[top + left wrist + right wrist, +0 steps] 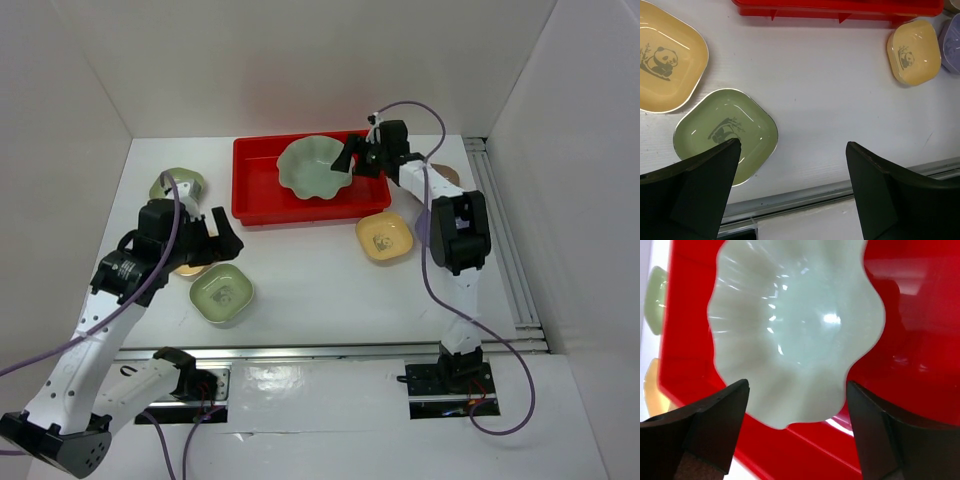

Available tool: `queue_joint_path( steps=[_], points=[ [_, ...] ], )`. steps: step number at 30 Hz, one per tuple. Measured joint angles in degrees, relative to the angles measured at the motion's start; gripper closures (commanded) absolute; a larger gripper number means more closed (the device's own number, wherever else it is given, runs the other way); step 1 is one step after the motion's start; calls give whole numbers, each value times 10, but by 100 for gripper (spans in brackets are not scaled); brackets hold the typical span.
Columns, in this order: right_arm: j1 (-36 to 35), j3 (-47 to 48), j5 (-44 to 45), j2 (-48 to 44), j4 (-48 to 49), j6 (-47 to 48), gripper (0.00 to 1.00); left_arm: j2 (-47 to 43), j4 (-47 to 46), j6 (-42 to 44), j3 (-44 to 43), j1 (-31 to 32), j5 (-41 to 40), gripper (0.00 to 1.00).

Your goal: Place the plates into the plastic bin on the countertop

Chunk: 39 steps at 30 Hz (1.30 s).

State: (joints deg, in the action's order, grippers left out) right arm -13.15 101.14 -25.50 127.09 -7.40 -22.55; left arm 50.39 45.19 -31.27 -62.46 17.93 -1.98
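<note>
The red bin [258,190], its long side running left to right at the back of the table [310,290], holds the pale-green scalloped plate [315,167], hollow side up. The right gripper [352,160] sits at that plate's right edge, its jaws apart and gripping nothing. The left gripper [215,232], also spread wide, hangs over a green square plate [725,127] on the table, and the left wrist view shows the panda drawings on it and on the yellow plate [914,51] near the bin.
</note>
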Motion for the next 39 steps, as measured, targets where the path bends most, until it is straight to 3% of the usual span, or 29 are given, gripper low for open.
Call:
queue_joint_path(
  steps=[5, 6, 13, 18, 23, 31, 39],
  points=[
    [-2, -25, -3, -62, -8, 6, 7, 0, -6, -1, 0, 0, 19, 0],
    [-2, -30, -3, -76, -8, 6, 0, 0, -7, -2, 0, 0, 23, 0],
    [-8, -48, 40, -165, -35, 14, 0, 3, -61, -11, 33, 3, 73, 0],
    [-48, -74, 181, -272, -104, 31, 0, 52, -174, -54, 99, 52, 139, 0],
    [-114, -80, 355, -412, -175, 46, 0, 198, -300, -110, 112, 133, 157, 0],
    [-130, -109, 560, -581, -274, 25, 0, 419, -386, -185, 9, 225, 99, 3],
    [-136, -147, 591, -680, -307, 5, 0, 610, -358, -262, -200, 289, -7, 15]
  ],
)
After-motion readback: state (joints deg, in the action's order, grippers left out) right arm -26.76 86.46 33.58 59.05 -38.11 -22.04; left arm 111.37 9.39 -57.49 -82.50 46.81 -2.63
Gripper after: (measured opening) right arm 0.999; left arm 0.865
